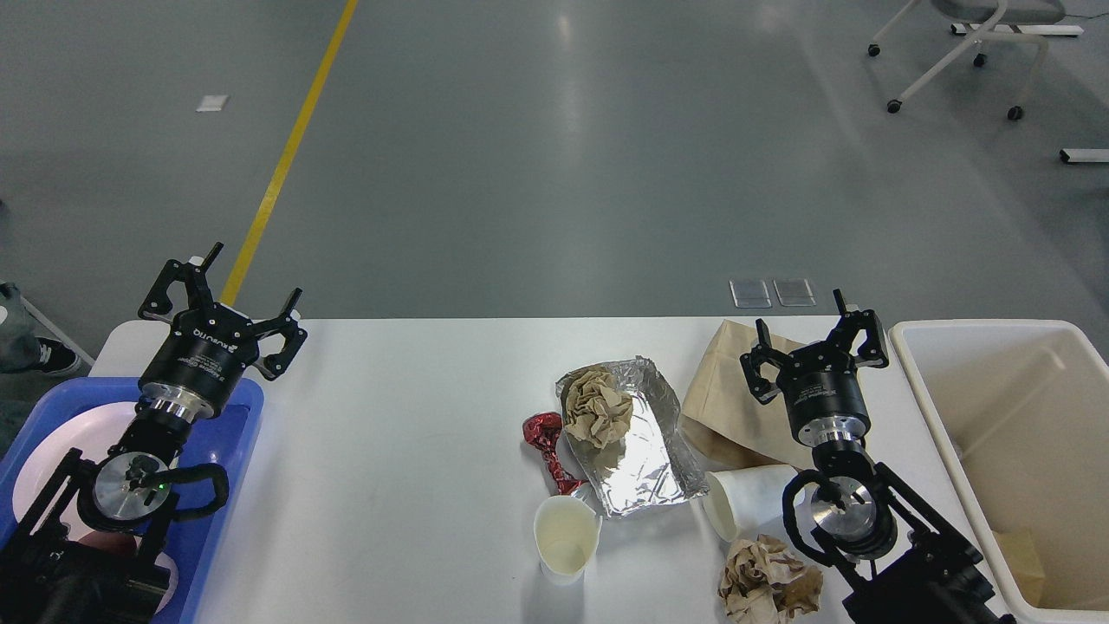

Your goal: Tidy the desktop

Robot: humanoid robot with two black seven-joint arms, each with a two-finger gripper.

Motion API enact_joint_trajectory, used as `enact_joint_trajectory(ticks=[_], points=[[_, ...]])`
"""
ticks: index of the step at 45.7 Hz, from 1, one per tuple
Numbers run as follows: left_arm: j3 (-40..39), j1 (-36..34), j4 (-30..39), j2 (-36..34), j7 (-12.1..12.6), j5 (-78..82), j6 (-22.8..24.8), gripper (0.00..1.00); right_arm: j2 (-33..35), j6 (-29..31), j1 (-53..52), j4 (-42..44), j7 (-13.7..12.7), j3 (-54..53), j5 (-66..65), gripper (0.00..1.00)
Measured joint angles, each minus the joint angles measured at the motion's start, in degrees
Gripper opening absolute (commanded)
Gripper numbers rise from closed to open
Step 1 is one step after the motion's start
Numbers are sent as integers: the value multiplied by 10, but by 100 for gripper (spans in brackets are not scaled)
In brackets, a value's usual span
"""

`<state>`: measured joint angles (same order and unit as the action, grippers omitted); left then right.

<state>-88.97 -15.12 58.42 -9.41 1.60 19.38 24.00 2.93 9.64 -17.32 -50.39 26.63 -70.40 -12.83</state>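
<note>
The white desktop (398, 433) carries litter at its middle right: a foil tray (645, 451) with a crumpled brown paper ball (598, 406) in it, a red foil wrapper (548, 442), an upright paper cup (566, 537), a paper cup on its side (749, 498), a second crumpled paper ball (769, 589) and a flat brown paper bag (723, 407). My right gripper (814, 342) is open and empty above the bag. My left gripper (221, 312) is open and empty over the desktop's far left corner.
A blue tray (234, 425) at the left holds a pale plate (52, 451), mostly hidden by my left arm. A cream bin (988, 390) stands at the right with a scrap inside. An office chair (962, 43) stands far back on the grey floor.
</note>
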Motion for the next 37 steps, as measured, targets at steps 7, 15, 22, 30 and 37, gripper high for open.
enact_joint_trajectory(ticks=[7, 15, 22, 30, 37], points=[[-55, 25, 41, 35, 7, 75, -5, 96, 0, 0, 0, 0, 0, 0, 0, 100], [-56, 31, 43, 31, 8, 80, 0, 96, 0, 0, 1, -1, 0, 0, 0, 100], [-55, 9, 38, 27, 3, 74, 1, 96, 0, 0, 1, -1, 0, 0, 0, 100], [-54, -40, 2, 6, 8, 72, -8, 96, 0, 0, 1, -1, 0, 0, 0, 100], [-58, -69, -71, -6, 6, 69, -14, 96, 0, 0, 1, -1, 0, 0, 0, 100]])
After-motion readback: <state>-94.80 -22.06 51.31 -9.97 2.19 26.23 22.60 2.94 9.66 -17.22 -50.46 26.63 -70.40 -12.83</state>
